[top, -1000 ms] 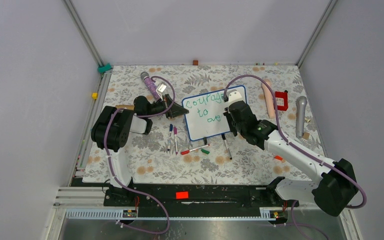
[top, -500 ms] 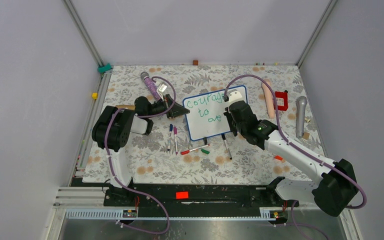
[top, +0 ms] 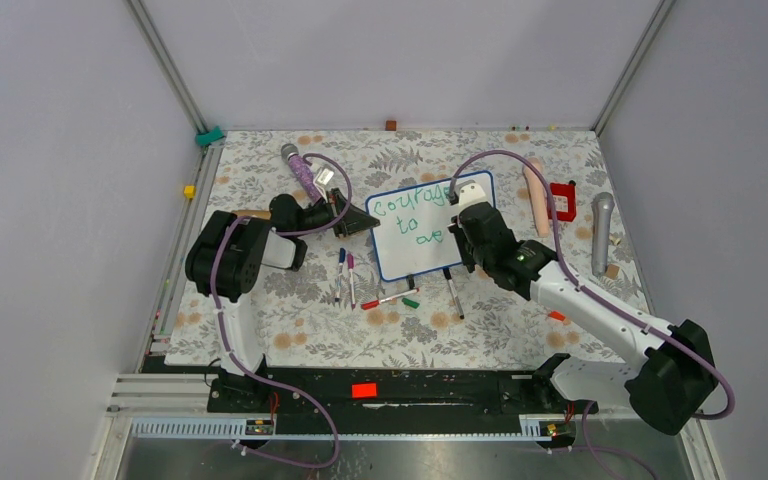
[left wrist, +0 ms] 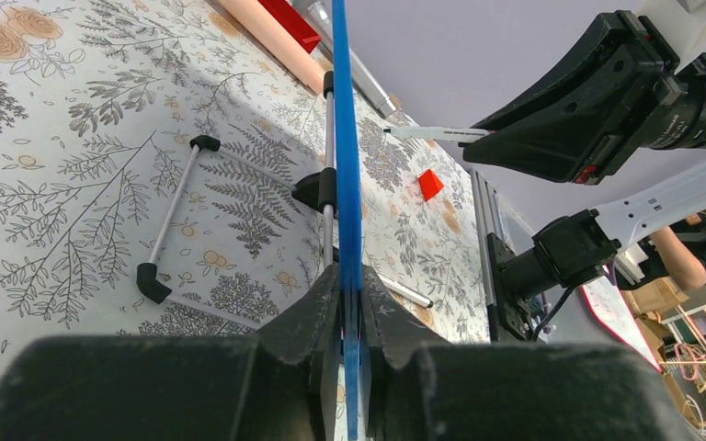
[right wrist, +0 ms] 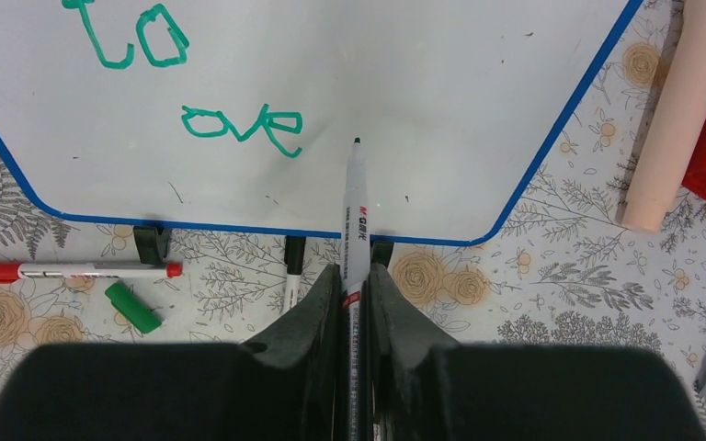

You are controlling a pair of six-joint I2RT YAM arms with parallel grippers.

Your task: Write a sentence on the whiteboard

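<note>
My left pincer [left wrist: 349, 280] clamps the edge of the one board [left wrist: 341, 110], straight ahead of it. My right pincer [right wrist: 354, 276] holds one marker [right wrist: 356, 197], tip just short of the board beside "ove", last of three green words [top: 410, 203]. One red marker [right wrist: 83, 270] and one green cap [right wrist: 132, 307] lie to its left.

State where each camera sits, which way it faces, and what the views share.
Top external: high behind the robot, looking down on the table; left arm, right arm, left tool at the whiteboard, right tool over it.
Left wrist: behind its fingers, sighting along the board's blue edge they clamp.
Right wrist: above its fingers, facing the board over the marker they grip.
Shared: all show the whiteboard; both wrist views show the marker.
</note>
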